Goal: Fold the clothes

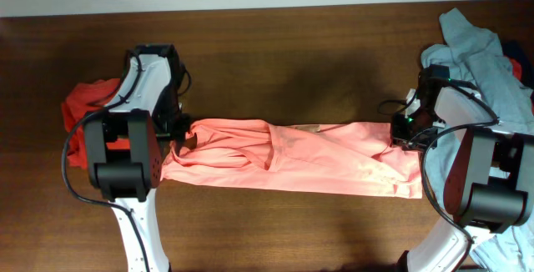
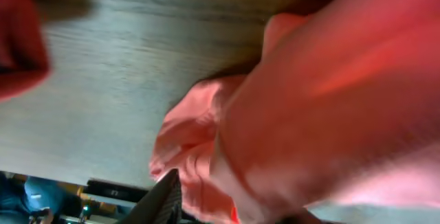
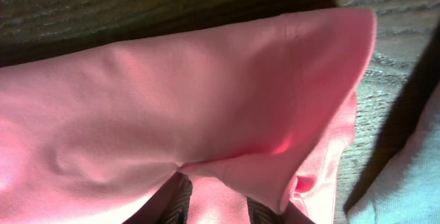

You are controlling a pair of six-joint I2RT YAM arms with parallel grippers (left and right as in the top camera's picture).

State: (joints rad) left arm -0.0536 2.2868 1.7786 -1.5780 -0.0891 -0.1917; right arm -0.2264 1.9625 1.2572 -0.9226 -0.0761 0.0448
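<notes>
Salmon-pink clothes (image 1: pixel 292 159) lie stretched across the middle of the frame on the desk (image 1: pixel 275 47), left tool (image 1: pixel 178 134) opening at the bunched left end, right tool (image 1: pixel 399 134) part open at the right end.

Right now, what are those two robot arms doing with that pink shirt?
They are folding laundry. The left gripper is opening at one end of the pink top and the right gripper is part open at the other, while the top stretches in a long band across the table. It is not a neat fold yet. A red shirt and a grey-blue garment lie at the sides.
</notes>
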